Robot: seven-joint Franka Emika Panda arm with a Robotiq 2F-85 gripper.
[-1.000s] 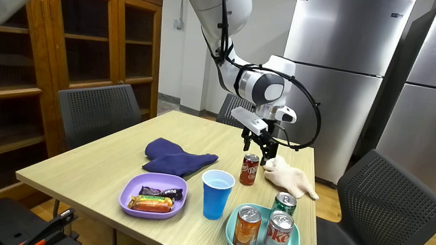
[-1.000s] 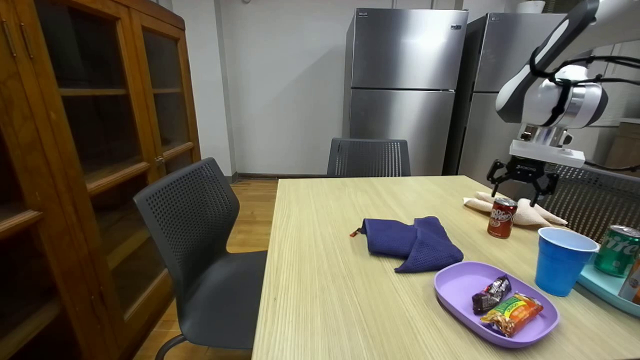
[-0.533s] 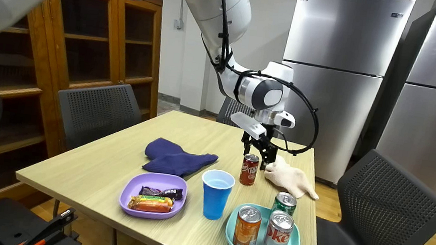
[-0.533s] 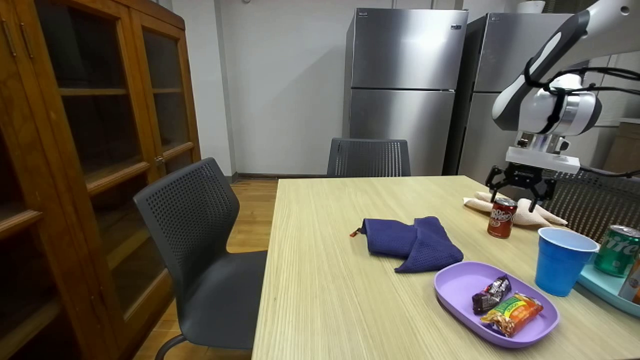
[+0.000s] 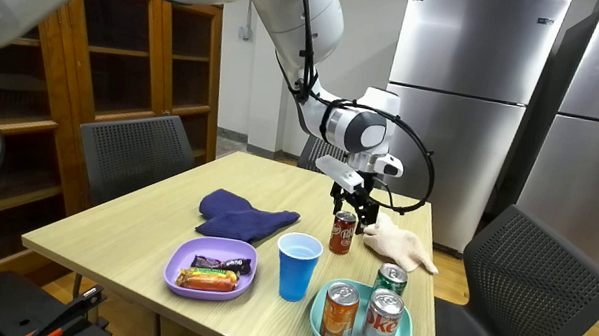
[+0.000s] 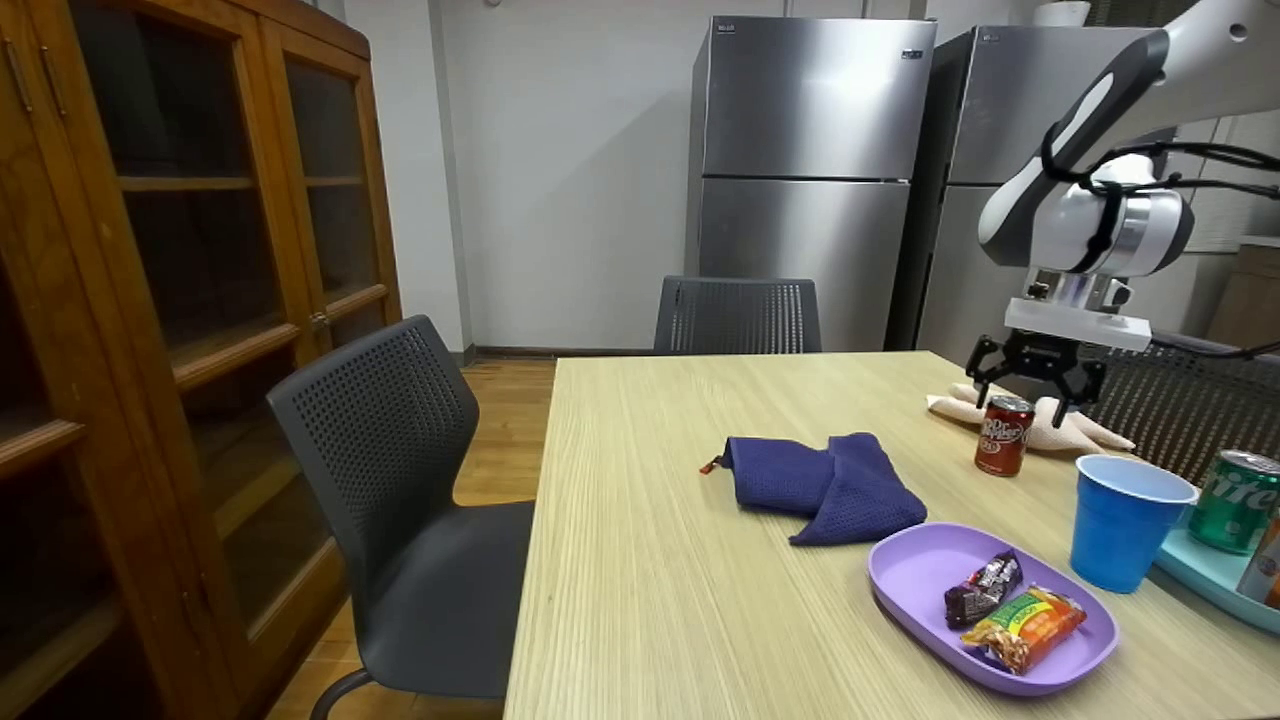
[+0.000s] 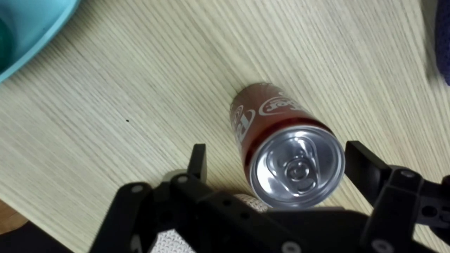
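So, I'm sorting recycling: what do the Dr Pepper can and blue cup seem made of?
Dr Pepper can: glossy metal, probably aluminum; its silver lid gleams.
Blue cup: satin-looking, likely plastic: smooth wall, paler inside; possibly coated paper.

We are seeing a white, grey-banded arm [image 5: 291,13], looping black cables [image 5: 307,53] and a black gripper [image 7: 276,144] with round screws [image 7: 291,247].

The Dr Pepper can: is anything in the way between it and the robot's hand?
Nothing visible. In the wrist view, the Dr Pepper can shows uncovered between the fingers of the open hand. The pale cloth lies nearby, not between them.
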